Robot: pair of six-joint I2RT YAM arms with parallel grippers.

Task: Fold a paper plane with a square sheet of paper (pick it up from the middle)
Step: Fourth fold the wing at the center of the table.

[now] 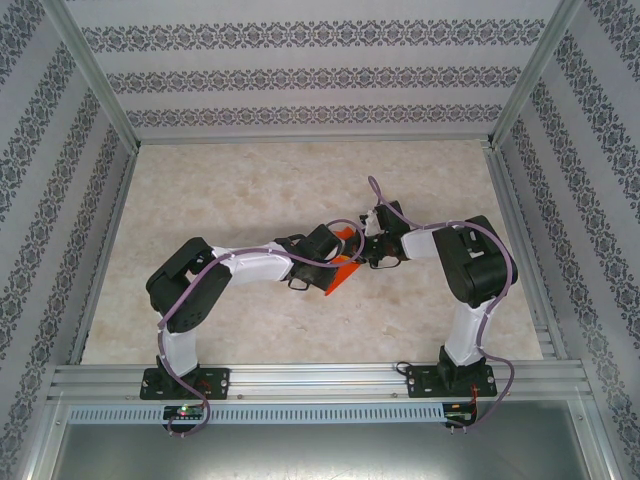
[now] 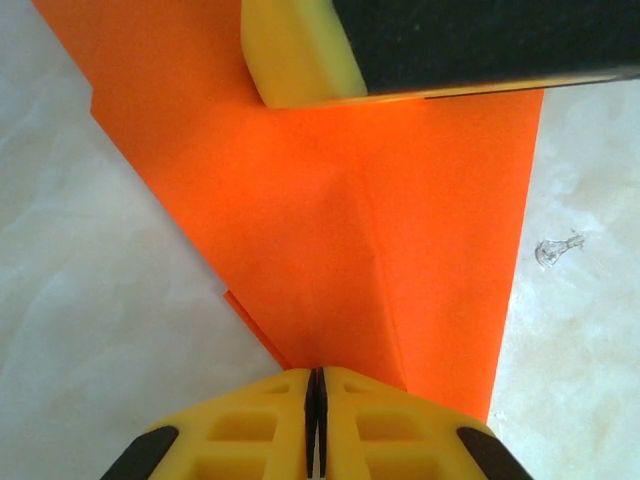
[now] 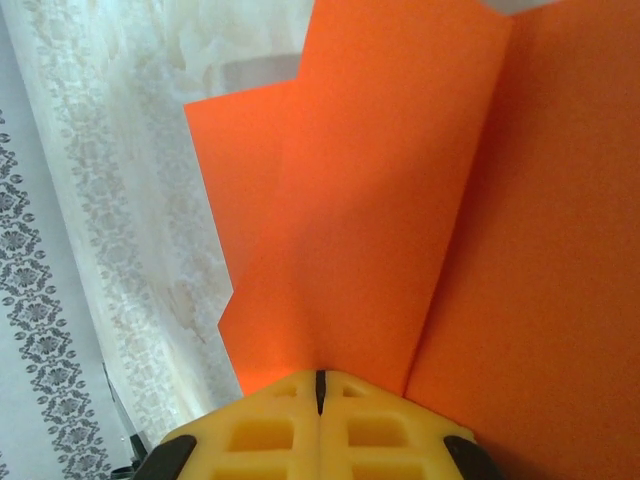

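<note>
The bright orange sheet of paper (image 1: 346,236) is folded into layered flaps with a centre crease and lies on the table between both arms. My left gripper (image 1: 333,262) comes in from the left, and my right gripper (image 1: 362,252) meets it from the right. In the left wrist view the left gripper (image 2: 315,376) is slightly open at the paper (image 2: 330,210), near the fold, and a yellow finger (image 2: 300,50) of the right gripper presses the far edge. In the right wrist view the right gripper (image 3: 320,378) is shut on the paper (image 3: 400,220).
The marble-patterned table (image 1: 230,190) is boxed in by patterned walls and aluminium rails (image 1: 320,380). A small clear bit (image 2: 555,250) lies on the table to the right of the paper in the left wrist view.
</note>
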